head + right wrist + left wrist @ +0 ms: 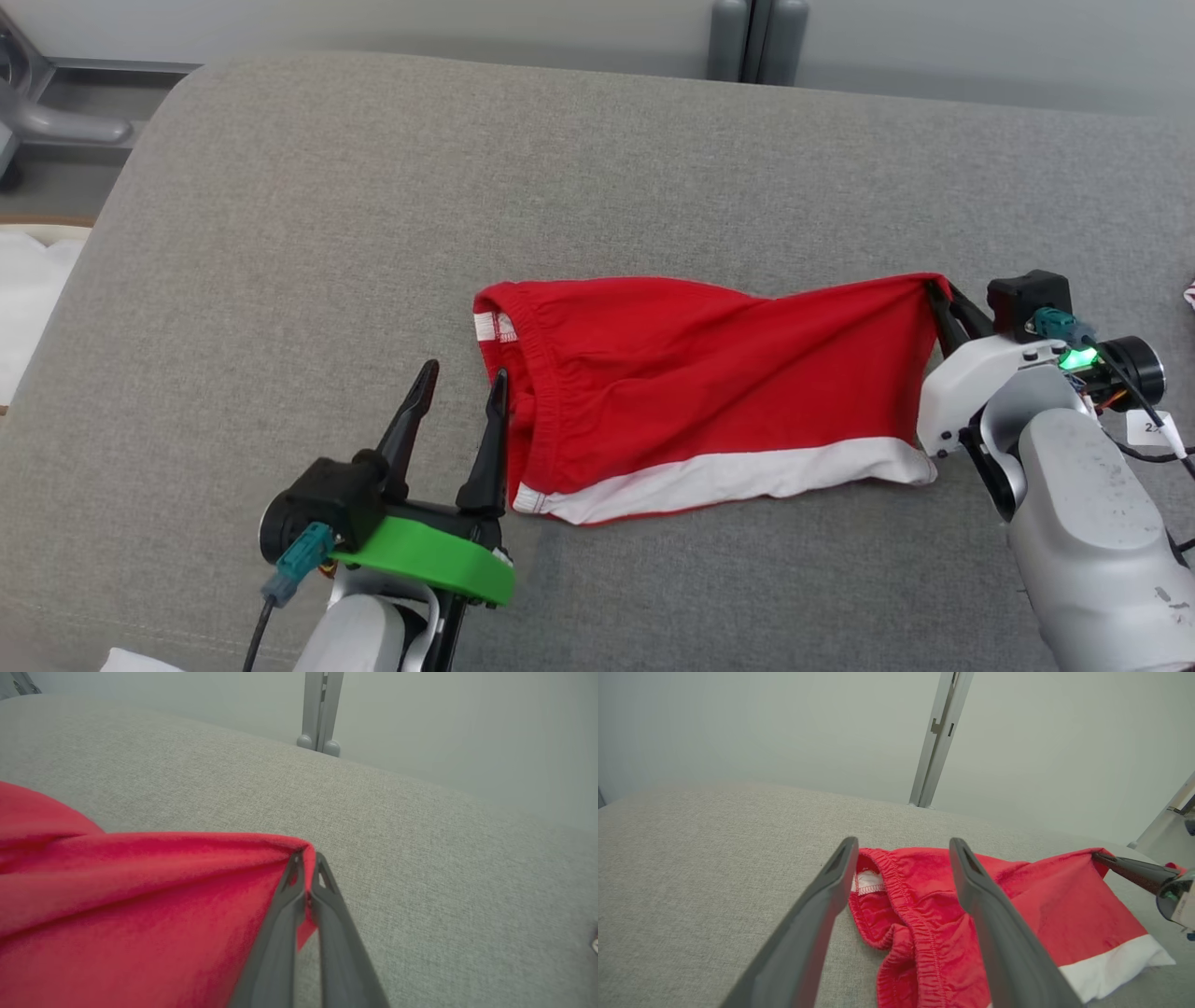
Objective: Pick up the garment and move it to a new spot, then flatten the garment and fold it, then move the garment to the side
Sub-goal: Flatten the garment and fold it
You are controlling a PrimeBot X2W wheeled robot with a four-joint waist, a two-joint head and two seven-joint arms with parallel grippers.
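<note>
Garment (691,392) corner pinched tight in right claw (936,291). Left claw (467,371) wide, empty, cloth just beside it. One-corner pull may bunch it, or slip.

Grey upholstered surface against a pale wall, as I see it from my station.

On my head feed the surface (280,233) is covered in woven grey fabric, with a rounded far-left corner and a seam along its near edge. Behind it runs a plain pale wall (420,28), broken by a grey vertical post (756,37) that ends in rounded feet. Past the far-left corner I see a grey metal frame (56,117), and white cloth (28,299) lies beside the surface's left edge. The light is soft and even.
</note>
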